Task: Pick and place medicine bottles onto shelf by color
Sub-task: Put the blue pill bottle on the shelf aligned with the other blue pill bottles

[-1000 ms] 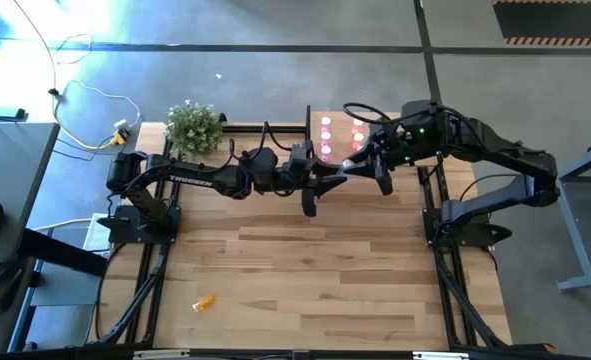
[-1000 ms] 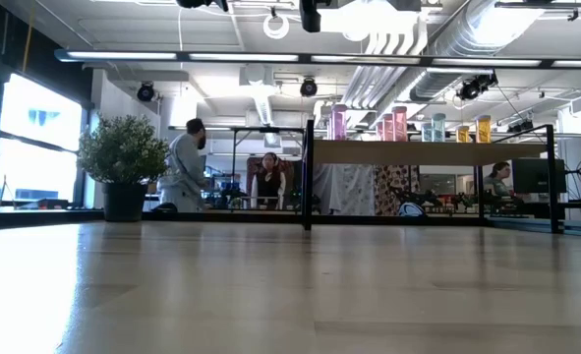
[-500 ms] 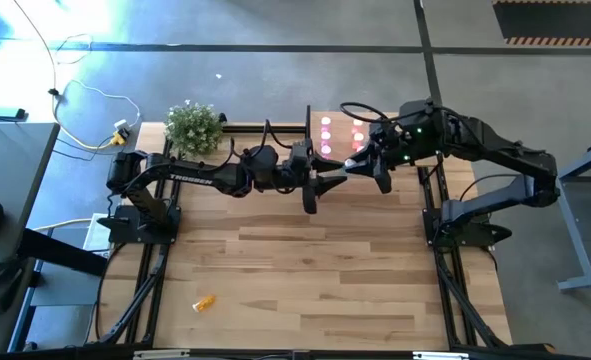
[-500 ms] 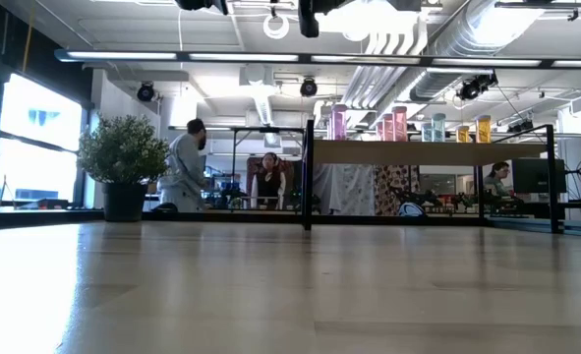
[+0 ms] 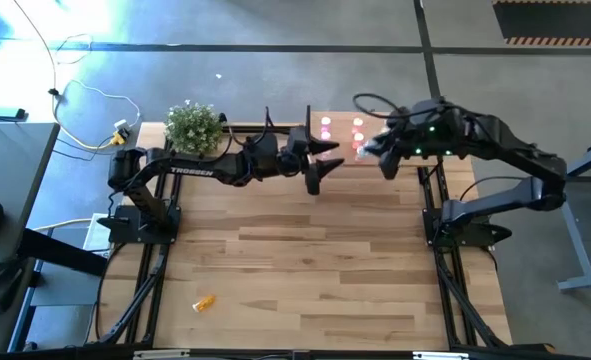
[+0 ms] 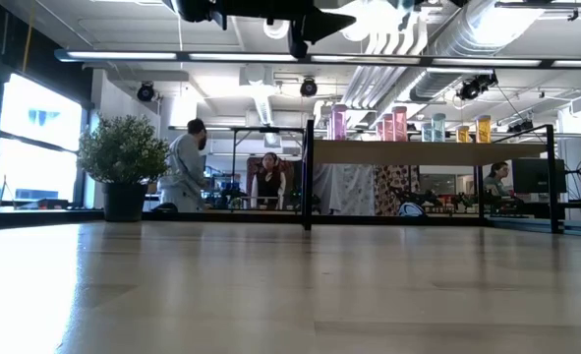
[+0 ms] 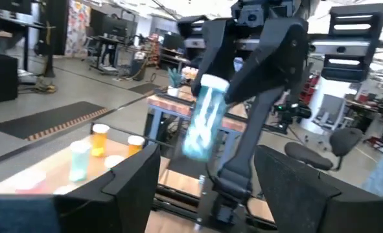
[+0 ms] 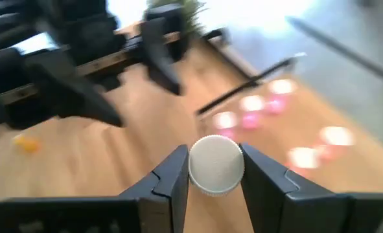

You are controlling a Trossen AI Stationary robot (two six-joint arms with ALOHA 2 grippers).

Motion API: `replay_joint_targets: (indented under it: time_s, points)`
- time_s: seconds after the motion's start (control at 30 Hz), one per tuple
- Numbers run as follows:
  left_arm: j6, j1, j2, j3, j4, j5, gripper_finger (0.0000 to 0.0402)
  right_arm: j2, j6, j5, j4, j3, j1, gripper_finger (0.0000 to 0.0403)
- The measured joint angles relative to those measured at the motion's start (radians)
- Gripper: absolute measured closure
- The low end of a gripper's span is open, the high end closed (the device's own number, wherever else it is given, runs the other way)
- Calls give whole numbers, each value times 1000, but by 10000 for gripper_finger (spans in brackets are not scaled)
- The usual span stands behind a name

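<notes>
Squarely between the right claw (image 8: pixel 212 169) fingers — a white-capped bottle (image 8: pixel 216 164).

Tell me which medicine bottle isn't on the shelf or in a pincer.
The orange bottle, lying alone on the tabletop near its front left; the others are on the shelf, except one in the right pincer.

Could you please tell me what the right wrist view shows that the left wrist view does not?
Only the right wrist view shows the bottle's white cap end-on between the right gripper fingers, plus the potted plant and a stray orange bottle on the table. Only the left wrist view shows that held pale green bottle from the side. Both show bottles standing on the shelf.
</notes>
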Motion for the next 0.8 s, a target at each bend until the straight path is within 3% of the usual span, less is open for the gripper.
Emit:
replay_joint_targets:
  time_s: [0.2, 0.37, 0.5, 0.6, 0.8]
  points:
    - [1, 42, -20, 0, -19, 0, 158, -70, 15, 204, -48, 0, -47, 296]
    - [42, 75, -52, 0, -87, 1, 158, -97, 134, 363, -189, 0, -79, 296]
    - [46, 97, -82, 0, -127, 4, 158, -97, 240, 414, -271, -13, -85, 295]
    - [61, 114, -95, 0, -162, 8, 158, -122, 304, 421, -263, -98, -84, 295]
    - [63, 144, -120, 0, -210, 8, 158, -209, 379, 384, -113, -313, -84, 295]
